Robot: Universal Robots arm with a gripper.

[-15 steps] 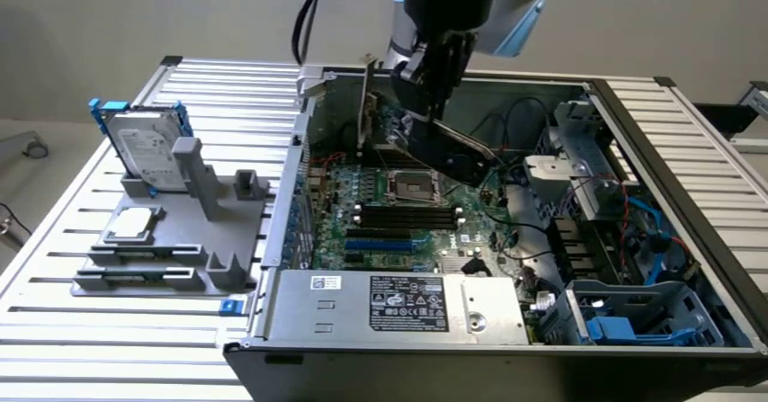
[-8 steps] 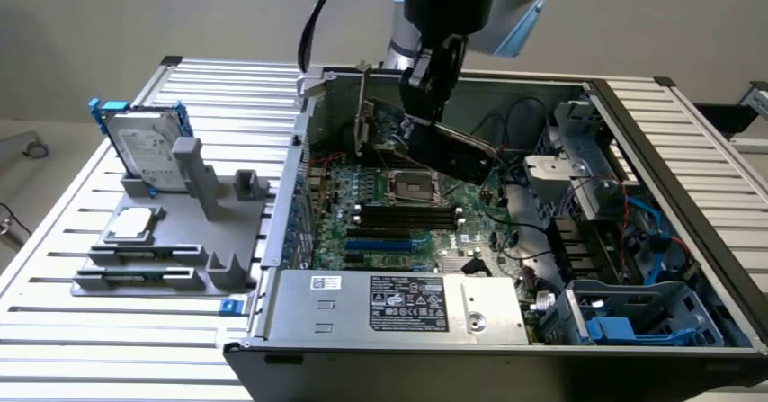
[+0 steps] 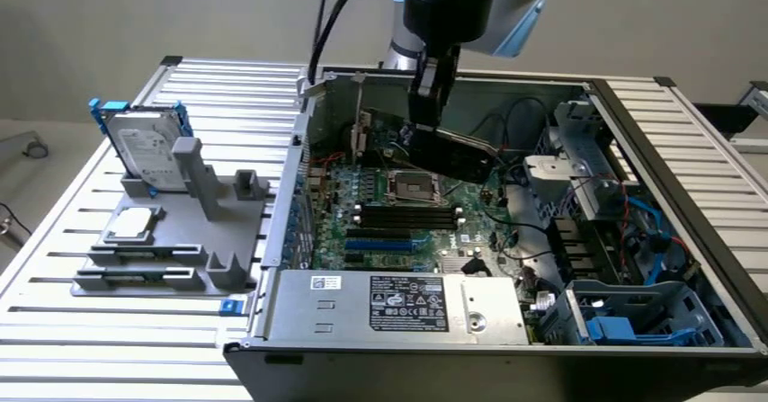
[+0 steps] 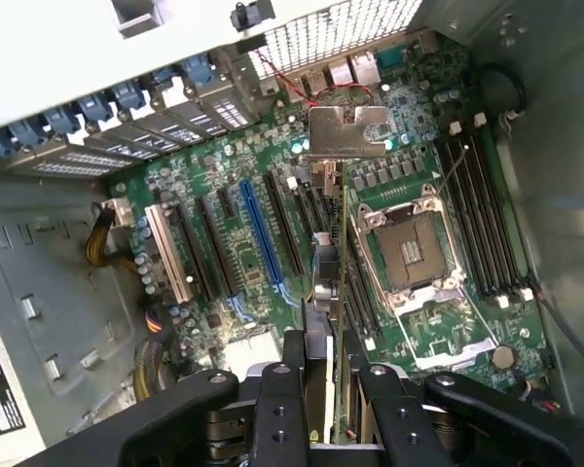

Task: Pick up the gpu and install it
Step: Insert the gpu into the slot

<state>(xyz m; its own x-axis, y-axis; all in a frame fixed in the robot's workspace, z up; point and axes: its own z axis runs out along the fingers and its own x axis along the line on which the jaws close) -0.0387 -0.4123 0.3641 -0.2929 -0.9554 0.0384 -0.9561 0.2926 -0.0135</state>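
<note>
At the left edge of the table [image 3: 216, 78], as the exterior view shows it, a grey holder [image 3: 180, 240] carries a hard drive [image 3: 144, 150] in a blue frame and a small square chip [image 3: 132, 224], both well apart from the work. To the right of it stands the open computer case [image 3: 282, 213] with the motherboard [image 3: 384, 213] on its floor.

The gripper [image 3: 423, 123] reaches down into the case near its back wall and is closed on the gpu [image 3: 456, 155]. The card hangs straight below the fingers, over the motherboard's back half.

In the wrist view the gripper [image 4: 336, 389] pinches the gpu [image 4: 339, 292] edge-on, one finger on each face. The card's long axis runs away from the fingers to its silvery bracket [image 4: 346, 131], which points at the slotted back wall of the case. That axis lies at a slant to the expansion slots. The card's lower edge sits between the long blue slot [image 4: 261, 233] and the processor socket [image 4: 409, 248], just beside the socket. It does not line up with the dark slot there, and is held above the board.
</note>
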